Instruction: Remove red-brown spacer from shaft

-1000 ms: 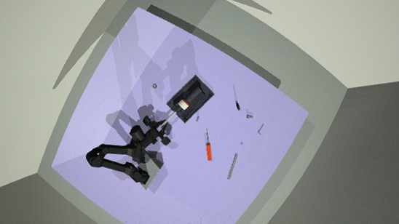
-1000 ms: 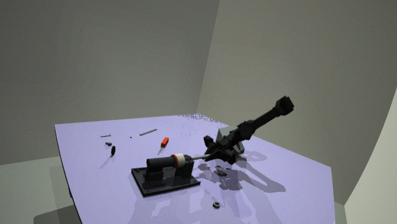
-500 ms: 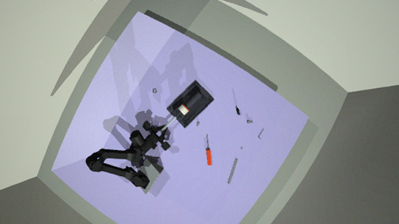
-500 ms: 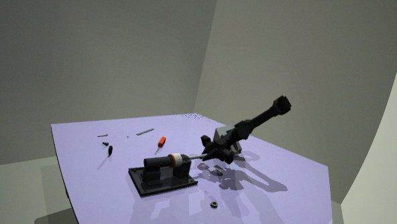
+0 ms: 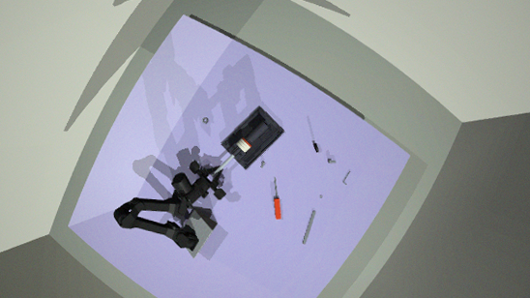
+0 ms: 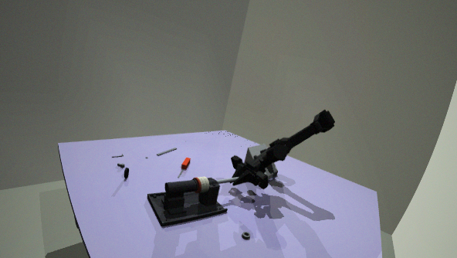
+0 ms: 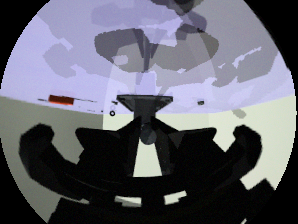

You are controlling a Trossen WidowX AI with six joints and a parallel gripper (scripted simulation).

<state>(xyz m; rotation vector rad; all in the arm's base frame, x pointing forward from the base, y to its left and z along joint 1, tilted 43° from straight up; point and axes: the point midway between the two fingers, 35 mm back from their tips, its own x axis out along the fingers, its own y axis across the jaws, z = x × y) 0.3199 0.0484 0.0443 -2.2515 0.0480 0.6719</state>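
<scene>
The dark housing block (image 5: 257, 128) (image 6: 178, 187) sits on a black base plate (image 6: 193, 217). The red-brown spacer (image 6: 198, 185) is up against the housing's end, still in line with the shaft. White spacers (image 5: 243, 145) (image 6: 204, 184) sit beside it, between it and the small end support (image 6: 210, 194). The grey shaft (image 5: 225, 163) (image 6: 227, 180) sticks out of that support toward the arm. My gripper (image 5: 215, 174) (image 6: 240, 178) (image 7: 148, 132) is shut on the shaft's outer end. Whether the shaft's inner end is inside the housing is hidden.
A small dark ring (image 5: 205, 120) (image 6: 245, 235) lies on the table beside the base. On the other side are an orange-handled screwdriver (image 5: 277, 209) (image 6: 186, 163), a black-handled tool (image 5: 315, 146) (image 6: 126, 173), a grey bar (image 5: 309, 227) (image 6: 167, 151) and small metal parts.
</scene>
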